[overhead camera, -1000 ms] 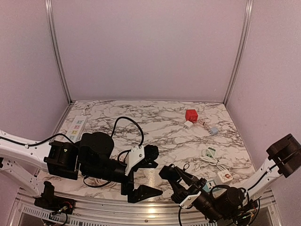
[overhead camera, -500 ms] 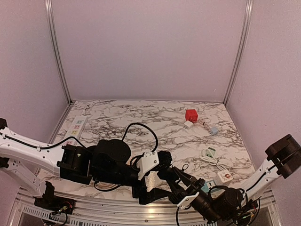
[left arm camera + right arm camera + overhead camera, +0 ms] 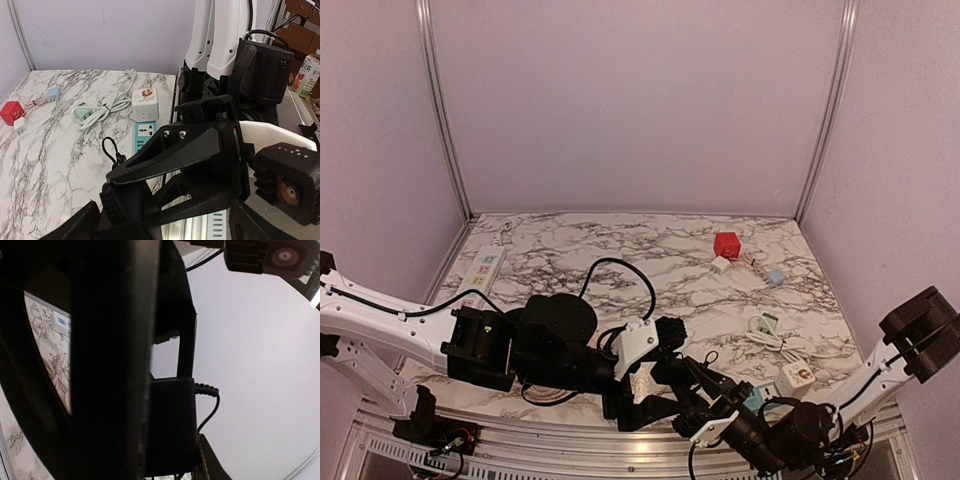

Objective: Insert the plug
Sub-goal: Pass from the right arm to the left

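Glossy veined marble table [image 3: 620, 240]; boxy matte-black plug [image 3: 170, 425], ribbed collar, thin cable [image 3: 212, 410], pinched in right gripper [image 3: 112, 187] above near table edge; flat teal power strip [image 3: 145, 135] nearby; left gripper [image 3: 655, 372] spread wide, flanking right gripper, holding nothing.

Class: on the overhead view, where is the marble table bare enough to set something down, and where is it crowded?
Bare: the far middle, between the white power strip and the red cube. Crowded: the right side, with white cable and cube socket, and the near edge, where the left gripper and right gripper meet.
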You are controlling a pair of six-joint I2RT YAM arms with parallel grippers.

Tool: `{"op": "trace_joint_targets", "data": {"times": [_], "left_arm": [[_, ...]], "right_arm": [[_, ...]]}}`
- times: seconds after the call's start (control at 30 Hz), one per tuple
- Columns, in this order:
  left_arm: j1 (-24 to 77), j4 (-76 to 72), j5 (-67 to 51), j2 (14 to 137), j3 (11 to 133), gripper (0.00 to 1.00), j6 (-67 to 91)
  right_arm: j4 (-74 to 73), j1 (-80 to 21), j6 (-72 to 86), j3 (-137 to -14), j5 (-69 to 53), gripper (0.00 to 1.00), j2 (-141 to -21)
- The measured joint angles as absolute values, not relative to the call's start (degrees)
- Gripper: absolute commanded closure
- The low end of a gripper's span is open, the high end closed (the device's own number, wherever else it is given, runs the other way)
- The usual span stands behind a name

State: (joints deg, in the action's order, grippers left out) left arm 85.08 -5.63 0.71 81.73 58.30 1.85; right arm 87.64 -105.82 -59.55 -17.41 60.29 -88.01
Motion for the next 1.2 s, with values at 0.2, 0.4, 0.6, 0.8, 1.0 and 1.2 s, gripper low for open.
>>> {"op": "trace_joint_targets", "data": {"times": [0.2, 0.4, 0.6, 0.8, 1.0, 1.2], "left_arm": [[85.1, -5.9, 1.1, 81.7, 58.3, 0.32, 1.7], [84.9, -6.0, 3.0, 81.7, 58.3, 0.6, 1.0], [84.9, -5.8, 4.4, 81.7, 58.3, 0.65, 1.4], [84.9, -5.7, 5.3, 81.7, 58.0, 0.66, 1.5], [85.0, -6.0, 6.0, 81.7, 57.0, 0.65, 1.2], [85.1, -6.6, 6.6, 81.7, 55.8, 0.66, 1.1]], "right_arm": [[87.6, -105.9, -60.1, -17.9, 60.6, 0.92, -88.4], [87.7, -106.2, -60.3, -18.0, 60.6, 0.88, -88.4], [87.7, -106.5, -61.4, -18.6, 61.5, 0.73, -89.0], [87.7, -106.5, -62.1, -19.2, 62.5, 0.65, -90.0], [87.7, -106.5, -62.8, -19.8, 63.1, 0.6, -91.2], [87.7, -106.5, -63.4, -19.8, 63.2, 0.57, -92.1]]}}
